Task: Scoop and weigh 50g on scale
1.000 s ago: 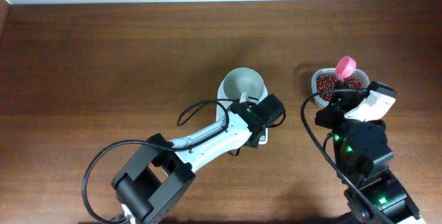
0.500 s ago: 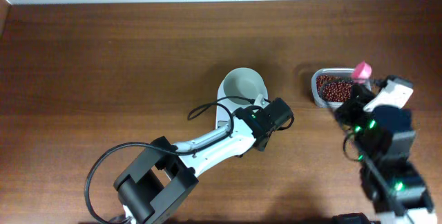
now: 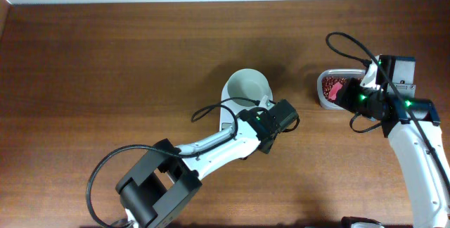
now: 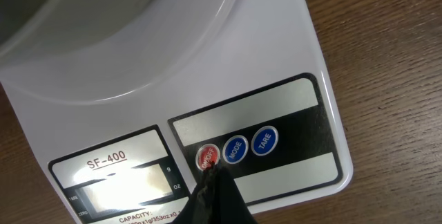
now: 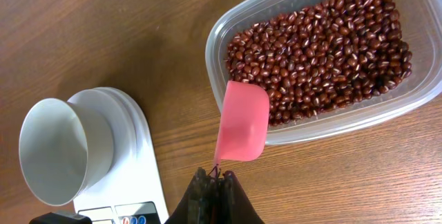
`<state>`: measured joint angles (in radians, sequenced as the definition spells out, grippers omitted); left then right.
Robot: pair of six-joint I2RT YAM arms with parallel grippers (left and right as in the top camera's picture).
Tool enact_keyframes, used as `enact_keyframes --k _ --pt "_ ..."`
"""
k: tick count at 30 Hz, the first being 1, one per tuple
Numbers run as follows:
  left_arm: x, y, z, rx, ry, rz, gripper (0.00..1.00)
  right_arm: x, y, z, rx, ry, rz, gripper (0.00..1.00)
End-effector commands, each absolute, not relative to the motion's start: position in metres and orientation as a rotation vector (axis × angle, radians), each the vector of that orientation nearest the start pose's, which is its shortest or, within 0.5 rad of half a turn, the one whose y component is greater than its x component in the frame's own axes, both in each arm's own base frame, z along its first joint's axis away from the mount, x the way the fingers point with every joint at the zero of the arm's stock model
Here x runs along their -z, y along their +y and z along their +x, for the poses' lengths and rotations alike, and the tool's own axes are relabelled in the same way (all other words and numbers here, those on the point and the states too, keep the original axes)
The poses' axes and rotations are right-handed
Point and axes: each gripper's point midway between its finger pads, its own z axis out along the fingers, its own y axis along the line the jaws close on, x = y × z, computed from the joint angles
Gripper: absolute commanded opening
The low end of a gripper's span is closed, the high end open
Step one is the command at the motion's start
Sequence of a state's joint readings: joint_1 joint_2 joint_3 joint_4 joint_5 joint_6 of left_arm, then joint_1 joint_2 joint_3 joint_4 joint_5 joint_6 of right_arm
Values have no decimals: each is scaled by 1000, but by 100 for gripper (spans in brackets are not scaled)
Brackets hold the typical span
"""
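Observation:
The white scale (image 4: pixel 290 92) fills the left wrist view, its red, blue and blue buttons in a row. My left gripper (image 4: pixel 210 172) is shut, its tip touching the red button (image 4: pixel 207 156). In the overhead view the scale (image 3: pixel 226 114) is mostly hidden under a white bowl (image 3: pixel 247 87) and the left arm. The dark red beans (image 5: pixel 324 44) lie in a clear tub (image 5: pixel 414 92). My right gripper (image 5: pixel 214 179) is shut on the handle of a pink spoon (image 5: pixel 243 124), whose scoop hangs over the tub's near rim.
The tub (image 3: pixel 325 105) stands right of the scale, with bare wood between them. The right arm (image 3: pixel 415 150) reaches in from the right edge. A black cable (image 3: pixel 211 110) loops beside the left arm. The table's back edge runs along the top.
The right arm has swung out to the right, and the pink spoon has come down from the tub's far rim to over its left part. The left gripper shifted slightly right, then held.

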<state>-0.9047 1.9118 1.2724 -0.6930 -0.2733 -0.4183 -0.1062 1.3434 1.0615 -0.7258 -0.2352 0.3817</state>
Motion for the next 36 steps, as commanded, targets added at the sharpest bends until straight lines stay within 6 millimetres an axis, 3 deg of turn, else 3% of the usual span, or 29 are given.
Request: enact_keyframes --k 1,10,18,23,25,29,32,36 --pt "-24 -280 279 -119 2724 651 0 -168 3 348 -419 2502 515 4" --pt "-9 -272 282 -208 2728 655 0 -169 3 350 -420 2494 512 4" --pt "-11 -273 286 -217 2704 651 0 -169 3 350 -417 2494 512 4" --pt "-11 -272 286 -218 2705 651 0 -160 -43 341 -63 2495 625 4" --pt "-11 -272 286 -218 2705 651 0 -160 -51 340 -1 2488 640 4" --pt "-11 -272 286 -219 2706 652 0 -164 -56 352 79 2482 429 4" --pt "-11 -270 284 -229 2713 657 0 -152 -56 363 98 2506 351 4" --pt "-14 -269 283 -229 2713 657 0 -116 -56 368 111 2608 317 4"
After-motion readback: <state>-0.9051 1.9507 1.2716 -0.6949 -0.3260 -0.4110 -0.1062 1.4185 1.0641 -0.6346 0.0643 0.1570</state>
